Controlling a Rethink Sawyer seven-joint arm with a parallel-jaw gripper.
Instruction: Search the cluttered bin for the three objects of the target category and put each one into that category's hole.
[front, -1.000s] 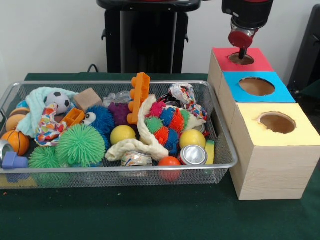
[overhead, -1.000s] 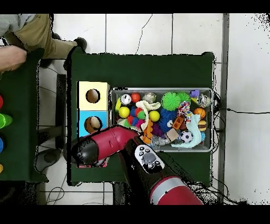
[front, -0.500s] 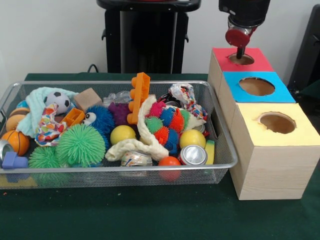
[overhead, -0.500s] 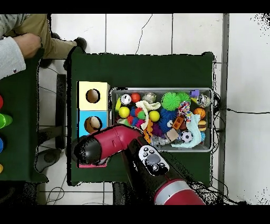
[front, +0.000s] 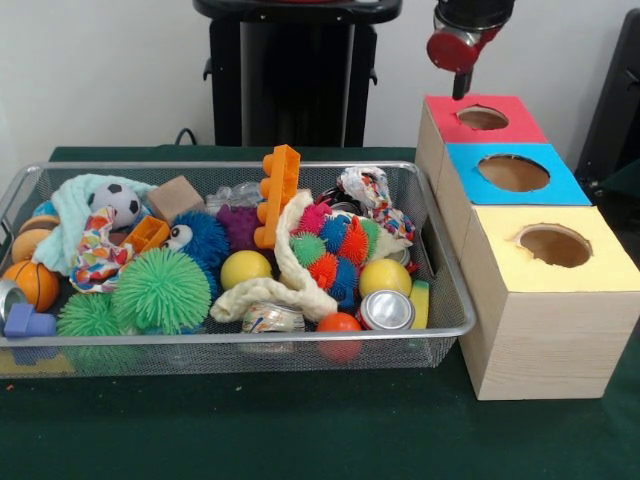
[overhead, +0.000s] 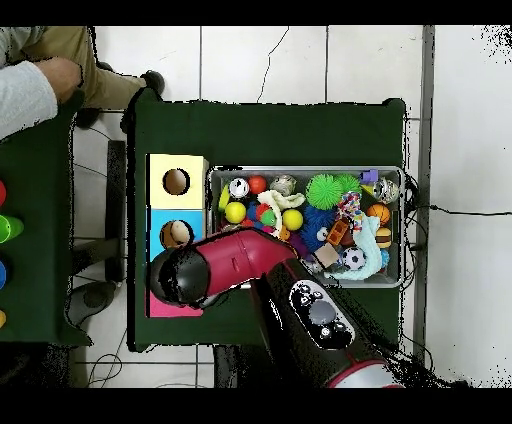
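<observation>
Where red box (front: 478, 122) sits, gripper (front: 459, 88) above, pointing down.

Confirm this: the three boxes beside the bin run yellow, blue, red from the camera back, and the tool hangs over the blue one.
Not quite. The order is right, but the front view shows the tool above the red box, near its back left corner, not the blue box. The yellow box is nearest the camera, beside the bin.

The tool (front: 458, 88) points down at a slight tilt, though only a dark tip shows below the red wrist, and the arm (front: 470, 15) is cut off by the top edge. From overhead the arm covers the red box (overhead: 178, 306) almost wholly.
</observation>
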